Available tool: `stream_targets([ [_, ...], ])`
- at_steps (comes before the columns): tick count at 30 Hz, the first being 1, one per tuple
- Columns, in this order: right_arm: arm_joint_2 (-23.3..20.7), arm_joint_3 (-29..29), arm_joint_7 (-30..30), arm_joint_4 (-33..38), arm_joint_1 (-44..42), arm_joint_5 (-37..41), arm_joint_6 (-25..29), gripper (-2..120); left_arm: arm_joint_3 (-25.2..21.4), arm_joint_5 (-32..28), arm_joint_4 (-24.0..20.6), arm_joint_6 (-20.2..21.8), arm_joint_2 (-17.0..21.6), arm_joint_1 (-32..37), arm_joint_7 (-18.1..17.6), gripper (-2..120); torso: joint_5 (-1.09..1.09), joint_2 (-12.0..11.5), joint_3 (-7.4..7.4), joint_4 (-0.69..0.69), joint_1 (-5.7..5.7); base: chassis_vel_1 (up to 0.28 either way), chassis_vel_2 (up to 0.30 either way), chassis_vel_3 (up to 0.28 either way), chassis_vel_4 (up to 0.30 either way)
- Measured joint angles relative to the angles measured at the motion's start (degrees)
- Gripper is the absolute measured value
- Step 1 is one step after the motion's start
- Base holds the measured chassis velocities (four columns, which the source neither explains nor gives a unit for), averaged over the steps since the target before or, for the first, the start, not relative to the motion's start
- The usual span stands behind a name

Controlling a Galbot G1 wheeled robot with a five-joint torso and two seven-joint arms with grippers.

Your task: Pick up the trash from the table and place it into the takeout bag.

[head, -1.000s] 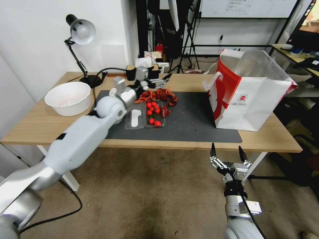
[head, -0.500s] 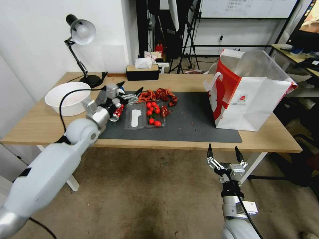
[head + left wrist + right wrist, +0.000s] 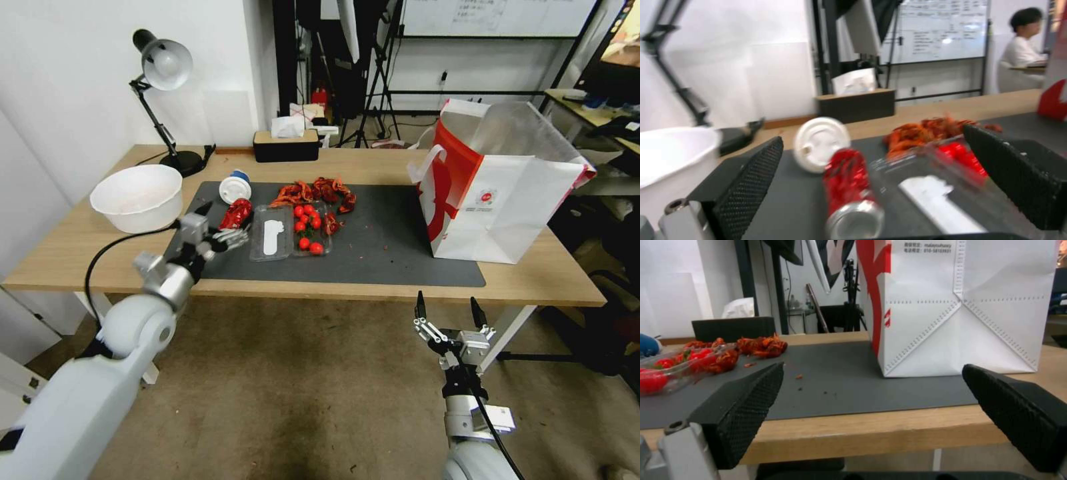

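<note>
With its fingers spread apart and nothing between them, the left gripper (image 3: 223,227) sits in the left-centre of the head view, low over the near left corner of the grey mat (image 3: 393,260). Just beyond its tips lies the crushed red can (image 3: 236,213). In the left wrist view, the can (image 3: 849,186) appears between the two black fingers (image 3: 749,186), bottom end toward the camera, not yet touched.

Treat this step as drawing the left gripper back toward the near left. For the next move, keep drawing the gripper back, open, to the near table edge, leaving the can on the mat. Keep clear of the clear plastic tray (image 3: 290,233) of tomatoes lying just beside the can.

Behind the can, a blue cup (image 3: 235,188) with a white lid lies on its side. A white bowl (image 3: 137,197) stands at the left of the table (image 3: 533,287). The takeout bag (image 3: 507,193) stands open at the right of the frame, well apart from the can.

The right gripper (image 3: 445,308) waits at lower right, below the table edge, fingers apart and empty.
</note>
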Motion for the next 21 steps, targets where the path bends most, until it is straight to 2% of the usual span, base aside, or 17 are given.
stream_targets([
  [1,0.0,0.0,0.0,0.0,0.0,0.0,0.0,100,0.0,0.0,0.0,0.0,0.0,0.0,0.0,100,0.0,0.0,0.0,0.0,0.0,0.0,0.0,0.0,0.0],
  [2,0.2,-0.2,0.0,-0.1,0.0,0.0,0.0,100,-3.3,1.4,-1.1,-1.0,-1.5,4.0,0.0,100,0.03,0.0,0.0,0.01,0.0,0.0,0.0,0.0,0.0],
  [6,0.3,-0.3,0.0,-0.1,0.0,-0.1,0.0,100,-4.6,1.8,-1.5,-1.2,-2.2,5.6,0.0,100,0.0,0.0,0.0,0.01,0.0,0.0,0.0,0.0,0.0],
  [7,0.4,-0.5,0.0,-0.1,0.0,-0.1,0.0,100,-5.9,2.6,-1.9,-1.6,-3.0,7.2,0.0,100,0.05,0.0,0.0,0.0,0.0,0.0,0.0,0.0,0.0],
  [12,0.5,-0.6,0.0,-0.3,-0.1,-0.3,0.1,100,-9.0,5.3,-2.8,-2.8,-5.2,11.1,-0.3,100,0.04,0.0,0.0,0.0,0.01,0.0,0.0,0.0,0.0],
  [21,0.4,-0.5,0.1,-0.3,-0.2,-0.3,0.3,100,-10.6,7.1,-3.1,-4.1,-7.1,15.7,-0.6,100,0.03,0.0,0.0,-0.01,0.01,0.0,0.0,0.0,0.0],
])
